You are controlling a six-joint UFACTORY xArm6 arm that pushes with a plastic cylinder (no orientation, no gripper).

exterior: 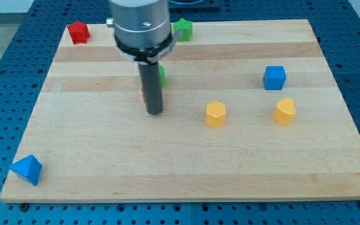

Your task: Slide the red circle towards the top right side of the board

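My dark rod stands left of the board's centre, with my tip [154,113] on the wood. Only a thin red sliver, probably the red circle [142,94], shows at the rod's left edge, just above the tip; the rod hides the rest. A green block [162,75] peeks out on the rod's right side, a little higher up; its shape cannot be made out.
A red star [78,32] sits at the top left and a green star [183,28] at the top middle. A blue cube [274,77], a yellow heart [284,111] and a yellow hexagon [215,115] lie to the right. A blue triangle [27,169] is at the bottom left corner.
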